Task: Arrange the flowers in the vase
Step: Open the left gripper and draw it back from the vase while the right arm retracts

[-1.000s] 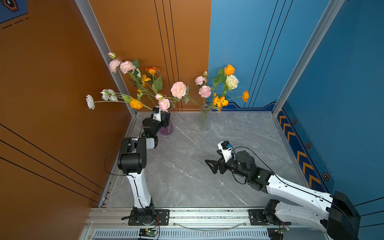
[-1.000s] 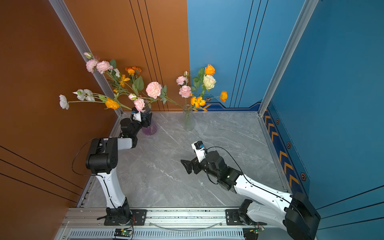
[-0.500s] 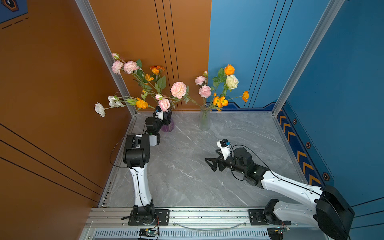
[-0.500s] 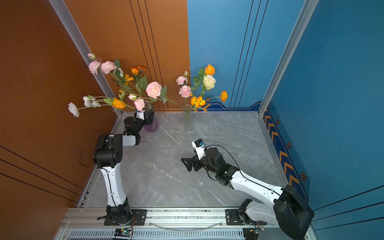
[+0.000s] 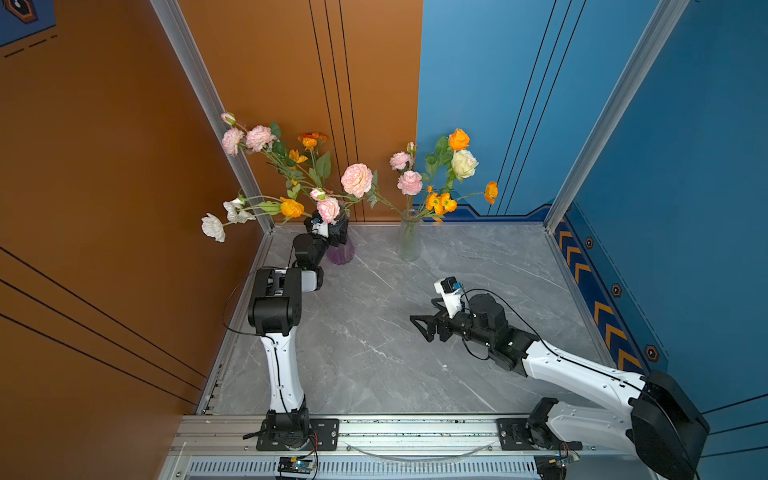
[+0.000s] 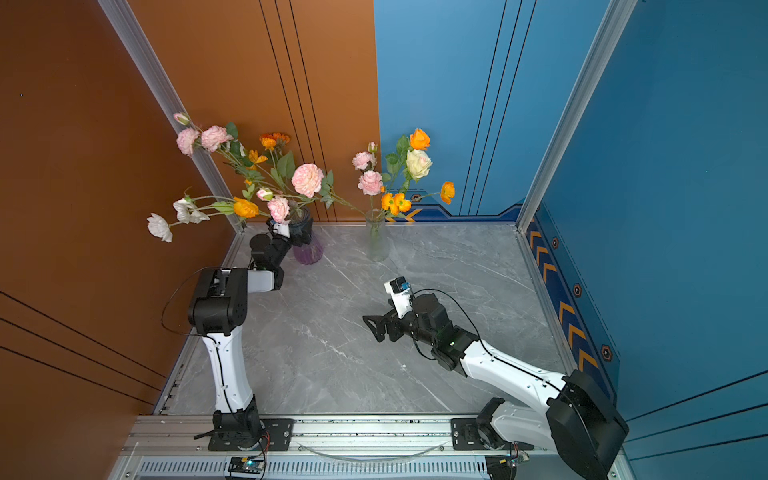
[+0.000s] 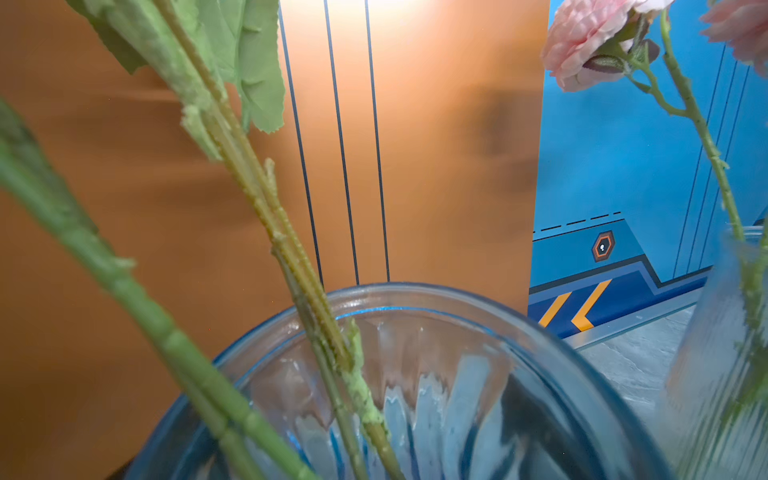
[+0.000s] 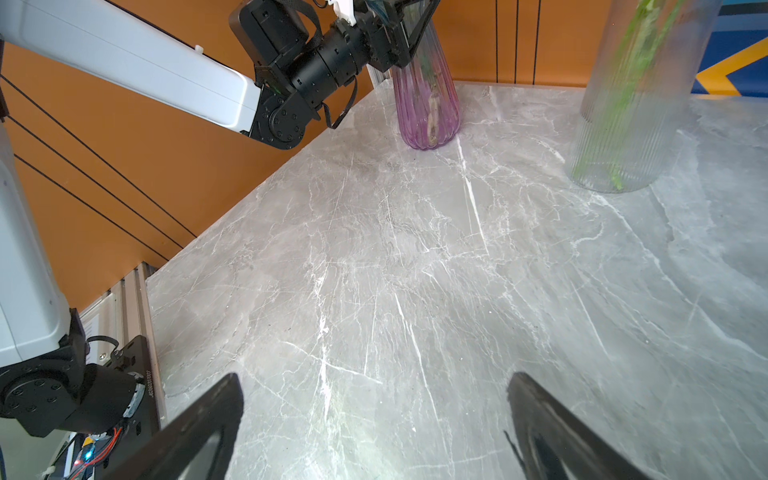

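1. Right at the left gripper (image 5: 332, 230), the flowers (image 5: 356, 179) stand with their stems in the purple glass vase (image 5: 341, 252). Their pink, orange and white blooms fan out above and past it.
2. Off to that gripper's side, well apart, more pink, orange and cream blooms stand in the clear ribbed vase (image 5: 409, 243).
3. The left gripper sits at the purple vase's mouth. Its jaws stand wide open. Its wrist view shows stems loose inside the rim with no finger on them.
4. The right gripper (image 5: 419, 329) hangs well above bare table with its jaws spread wide and holding nothing, well away from both vases.
5. No stem lies on the table, so the arranging looks nearly done. What likely remains is drawing the left gripper clear without snagging stems or tipping the vase.
6. The grey marble table (image 5: 374, 365) is bare around the vases. It is boxed in by an orange wall (image 5: 270, 62) and a blue wall (image 5: 478, 83), with an aluminium rail (image 5: 415, 430) at the arm bases.
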You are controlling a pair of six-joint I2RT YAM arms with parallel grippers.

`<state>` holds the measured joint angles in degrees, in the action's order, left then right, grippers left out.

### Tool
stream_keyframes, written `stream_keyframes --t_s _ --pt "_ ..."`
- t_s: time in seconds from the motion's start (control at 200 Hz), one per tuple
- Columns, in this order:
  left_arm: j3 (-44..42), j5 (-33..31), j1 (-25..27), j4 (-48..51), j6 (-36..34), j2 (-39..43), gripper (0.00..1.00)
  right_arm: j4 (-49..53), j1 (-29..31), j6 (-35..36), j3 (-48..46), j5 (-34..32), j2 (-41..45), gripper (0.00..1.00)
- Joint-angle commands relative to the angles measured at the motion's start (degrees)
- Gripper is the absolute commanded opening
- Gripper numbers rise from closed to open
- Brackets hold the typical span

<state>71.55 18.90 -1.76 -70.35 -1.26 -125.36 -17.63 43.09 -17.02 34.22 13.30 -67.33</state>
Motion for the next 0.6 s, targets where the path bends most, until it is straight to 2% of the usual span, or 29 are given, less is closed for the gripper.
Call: stream_keyframes --t_s 0.0,0.28,0.455,0.516,0.591 --pt "-2.90 -1.36 0.19 -3.42 0.24 2.79 0.98 -0.27 -0.07 -1.55 -0.18 0.67 1.82 0.99" --pt "-16.88 -3.94 0.70 -9.75 1.77 8.44 0.98 4.32 2.03 -2.72 -1.08 -2.91 7.44 0.99" --pt "-26.79 -8.30 1.96 -10.35 1.02 15.37 0.98 14.98 1.70 -4.87 -1.42 -10.83 12.28 1.00" --pt "-31.30 -12.82 3.24 -10.42 -0.21 19.03 0.98 17.50 0.37 -6.85 -2.17 -12.63 13.77 1.00" --pt "-38.43 -22.95 6.01 -10.31 -1.55 25.73 0.98 19.87 -2.39 -10.60 -3.12 -12.54 15.60 1.00"
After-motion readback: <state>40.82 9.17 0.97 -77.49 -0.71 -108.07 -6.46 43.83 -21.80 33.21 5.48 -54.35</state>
